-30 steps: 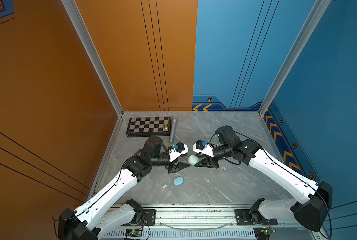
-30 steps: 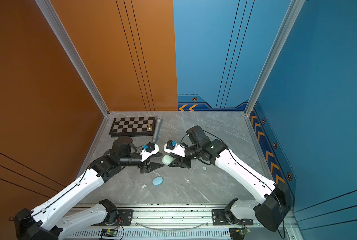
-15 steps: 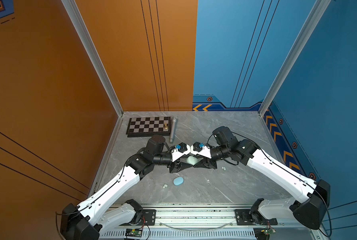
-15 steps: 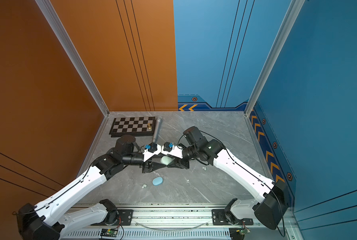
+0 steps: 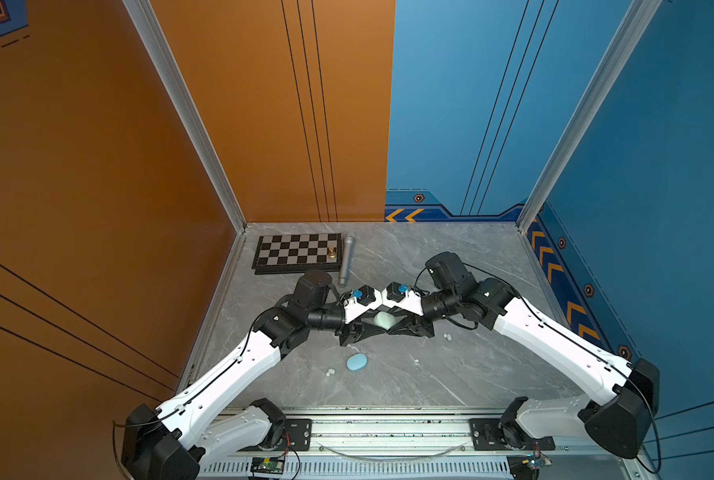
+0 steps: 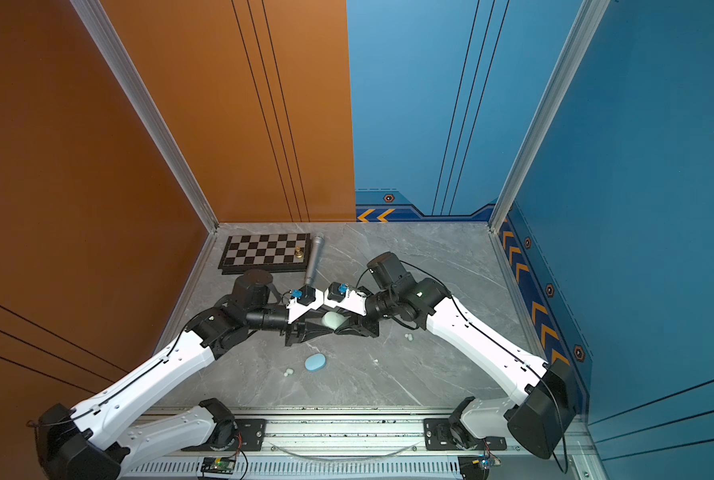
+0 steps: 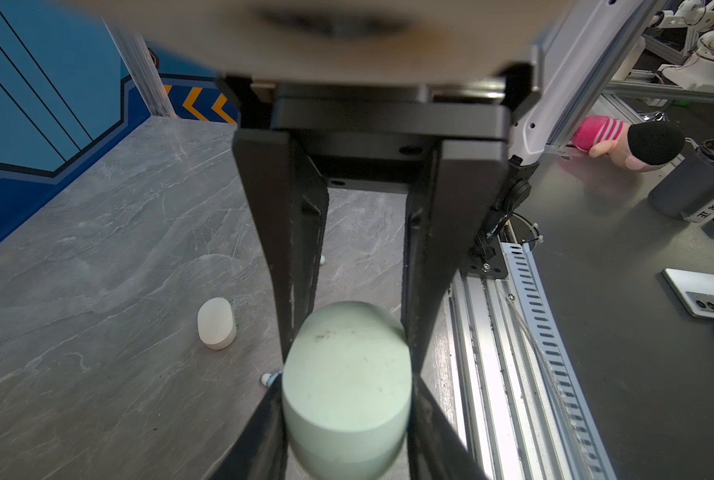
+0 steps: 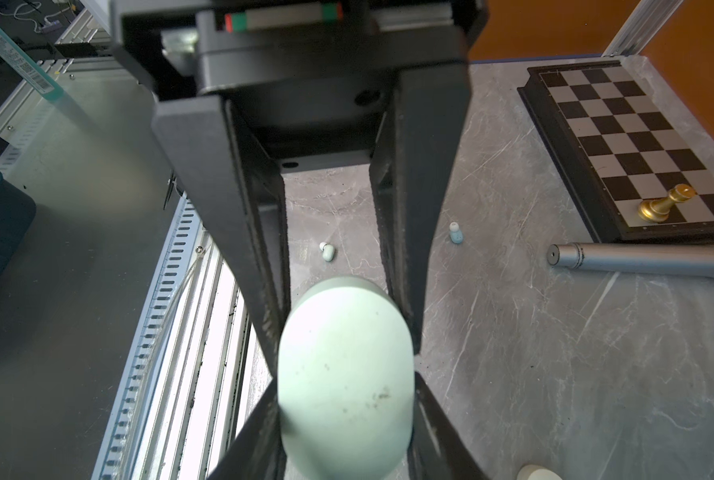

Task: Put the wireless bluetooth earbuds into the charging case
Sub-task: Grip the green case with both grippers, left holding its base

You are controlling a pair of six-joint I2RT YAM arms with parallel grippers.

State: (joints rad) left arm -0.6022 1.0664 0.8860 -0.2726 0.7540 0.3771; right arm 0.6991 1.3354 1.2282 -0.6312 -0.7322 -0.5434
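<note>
Together, left hand (image 7: 349, 340) and right hand (image 8: 344, 332) clasp closed green case (image 5: 384, 320).

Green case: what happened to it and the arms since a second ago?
The left gripper moved right to the green case and closed on it, so both grippers grip it now. The right gripper kept hold, hardly moving. The blue case, buds, chessboard and microphone stayed put.
</note>
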